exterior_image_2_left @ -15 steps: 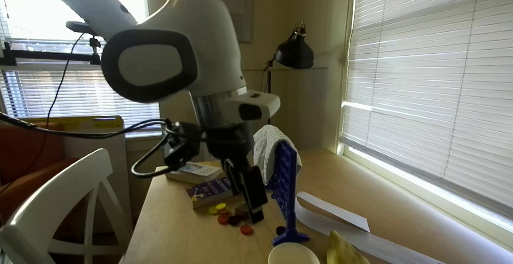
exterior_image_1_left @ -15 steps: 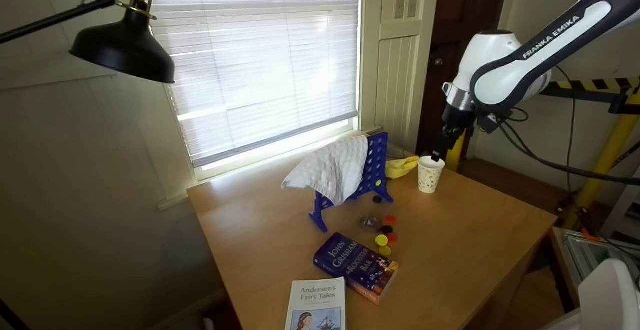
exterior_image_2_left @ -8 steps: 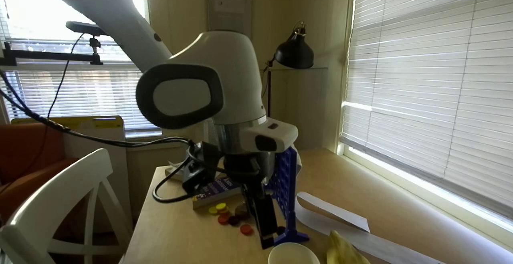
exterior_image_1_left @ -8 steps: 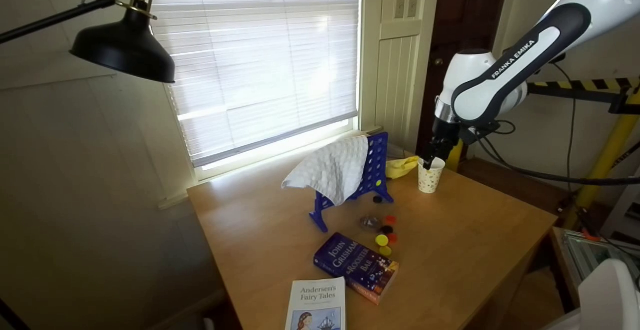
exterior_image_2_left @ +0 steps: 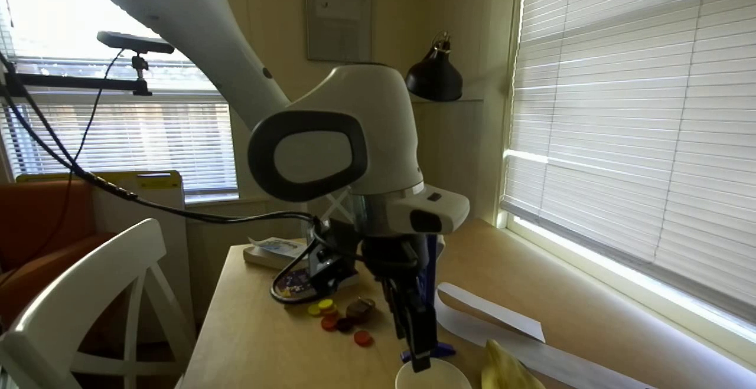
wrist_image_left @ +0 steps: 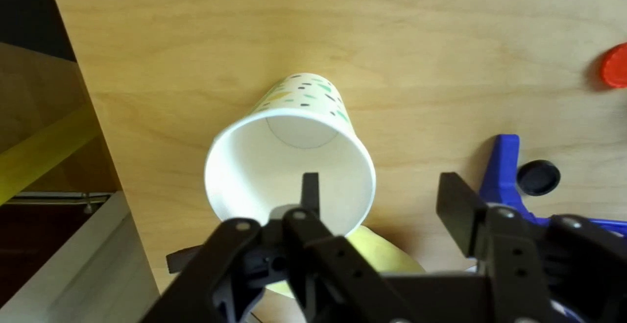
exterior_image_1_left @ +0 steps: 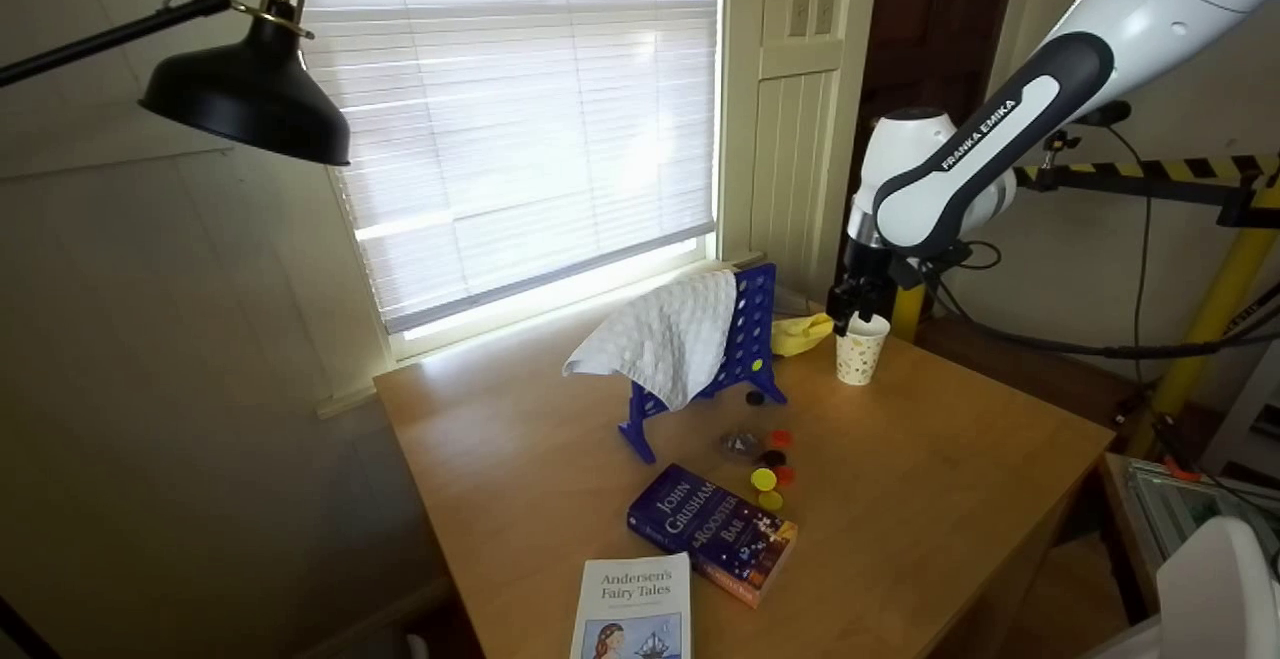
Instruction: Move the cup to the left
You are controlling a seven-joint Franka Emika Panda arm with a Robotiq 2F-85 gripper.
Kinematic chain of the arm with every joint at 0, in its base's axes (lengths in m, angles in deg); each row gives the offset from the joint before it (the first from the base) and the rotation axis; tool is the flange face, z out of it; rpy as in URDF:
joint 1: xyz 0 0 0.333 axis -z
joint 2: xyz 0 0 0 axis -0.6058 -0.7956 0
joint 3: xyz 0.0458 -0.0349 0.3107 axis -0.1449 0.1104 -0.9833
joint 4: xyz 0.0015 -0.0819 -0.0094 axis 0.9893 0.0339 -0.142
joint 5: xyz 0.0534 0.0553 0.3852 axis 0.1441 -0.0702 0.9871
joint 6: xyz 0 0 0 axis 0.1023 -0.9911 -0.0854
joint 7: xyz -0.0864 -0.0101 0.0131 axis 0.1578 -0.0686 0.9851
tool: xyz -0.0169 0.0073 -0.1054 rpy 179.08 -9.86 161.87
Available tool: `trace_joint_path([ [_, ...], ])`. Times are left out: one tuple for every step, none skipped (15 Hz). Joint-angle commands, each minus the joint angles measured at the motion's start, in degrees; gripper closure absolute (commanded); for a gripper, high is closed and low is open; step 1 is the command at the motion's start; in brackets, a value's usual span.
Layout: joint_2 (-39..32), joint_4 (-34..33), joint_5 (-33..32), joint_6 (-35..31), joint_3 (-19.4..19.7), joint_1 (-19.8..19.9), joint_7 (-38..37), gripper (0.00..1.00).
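Observation:
A white paper cup with small coloured specks stands upright on the table; it shows in both exterior views (exterior_image_1_left: 860,359) (exterior_image_2_left: 434,376) and in the wrist view (wrist_image_left: 306,100). My gripper (wrist_image_left: 379,190) is open and empty. In the wrist view one finger lies over the cup's mouth and the other lies outside it, past the rim, over bare table. In both exterior views the gripper (exterior_image_1_left: 852,324) (exterior_image_2_left: 420,366) points down at the cup's rim. I cannot tell whether a fingertip is below the rim or touches it.
A yellow cloth-like thing (exterior_image_1_left: 802,335) lies close beside the cup. A blue game rack (exterior_image_1_left: 755,329) with a white cloth (exterior_image_1_left: 670,339) over it stands near. Several coloured discs (exterior_image_1_left: 764,480) and two books (exterior_image_1_left: 715,534) (exterior_image_1_left: 632,604) lie on the table (exterior_image_1_left: 900,499). A paper strip (exterior_image_2_left: 490,312) lies behind.
The arm has moved down and across to the cup's rim, away from the coloured discs. The cup and the other table things have not moved.

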Motion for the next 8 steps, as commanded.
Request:
trace_joint_path([
  [-3.1, -2.5, 0.8, -0.2, 0.1, 0.1, -0.5, 0.54],
  [-3.6, -2.8, 0.9, -0.2, 0.0, 0.1, -0.4, 0.57],
  [-4.0, -3.0, 1.0, -0.1, 0.1, 0.2, -0.3, 0.63],
  [-4.4, -3.2, 0.9, -0.2, 0.1, 0.2, -0.3, 0.69],
  [-4.7, -3.5, 0.7, -0.1, 0.2, 0.1, -0.4, 0.84],
  [-5.0, -3.6, 0.0, -0.4, 0.6, -0.1, -0.7, 0.92],
  [-5.3, -3.8, -0.4, -0.4, 0.7, -0.1, -0.7, 0.99],
  [-5.3, -4.0, -0.7, -0.3, 0.9, -0.3, -0.9, 1.00],
])
